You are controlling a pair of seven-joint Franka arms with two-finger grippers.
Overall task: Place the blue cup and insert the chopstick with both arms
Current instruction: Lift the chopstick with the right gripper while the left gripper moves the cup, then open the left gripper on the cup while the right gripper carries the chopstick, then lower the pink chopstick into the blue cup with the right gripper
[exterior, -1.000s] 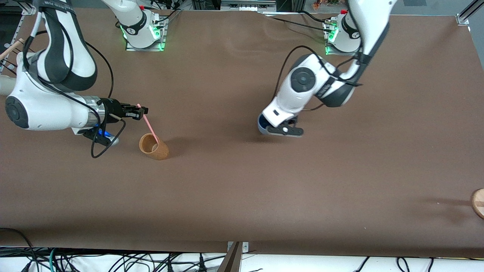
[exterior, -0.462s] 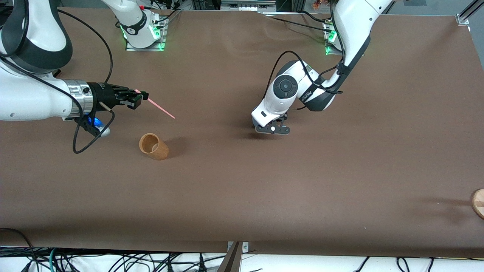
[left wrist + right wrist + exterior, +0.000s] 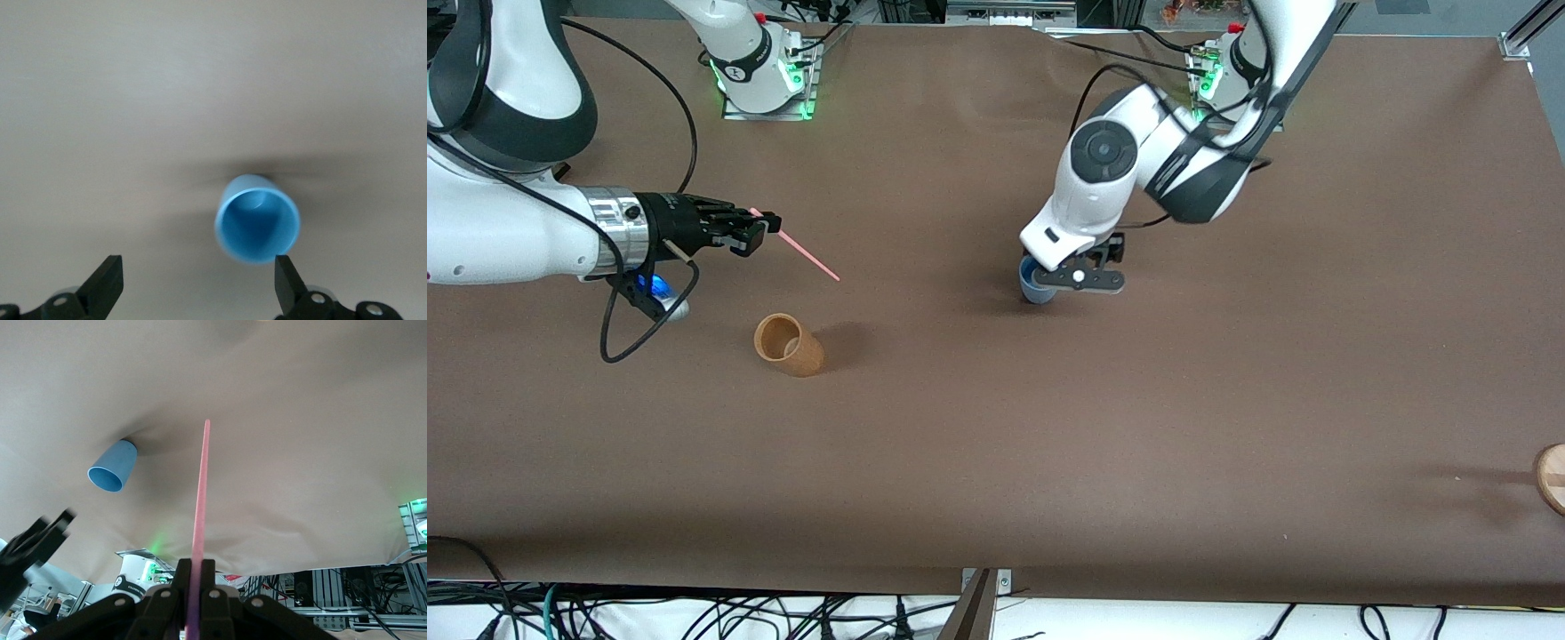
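Note:
The blue cup (image 3: 1034,286) stands upright on the brown table, mouth up, near the middle. My left gripper (image 3: 1081,279) hangs open just above it; in the left wrist view (image 3: 197,288) the cup (image 3: 257,227) lies below, close to one finger, free of both. My right gripper (image 3: 754,229) is shut on the pink chopstick (image 3: 809,262) and holds it slanting down in the air, over the table toward the right arm's end, tip pointing toward the blue cup. The right wrist view shows the chopstick (image 3: 201,493) running out from the gripper (image 3: 195,587), with the blue cup (image 3: 113,466) farther off.
An orange-tan cup (image 3: 788,345) stands on the table nearer the front camera than my right gripper. A round wooden object (image 3: 1551,478) sits at the table edge at the left arm's end. The arm bases (image 3: 765,71) stand along the edge farthest from the camera.
My right gripper lifted the chopstick out of the orange-tan cup. My left gripper set the blue cup down, opened and rose off it.

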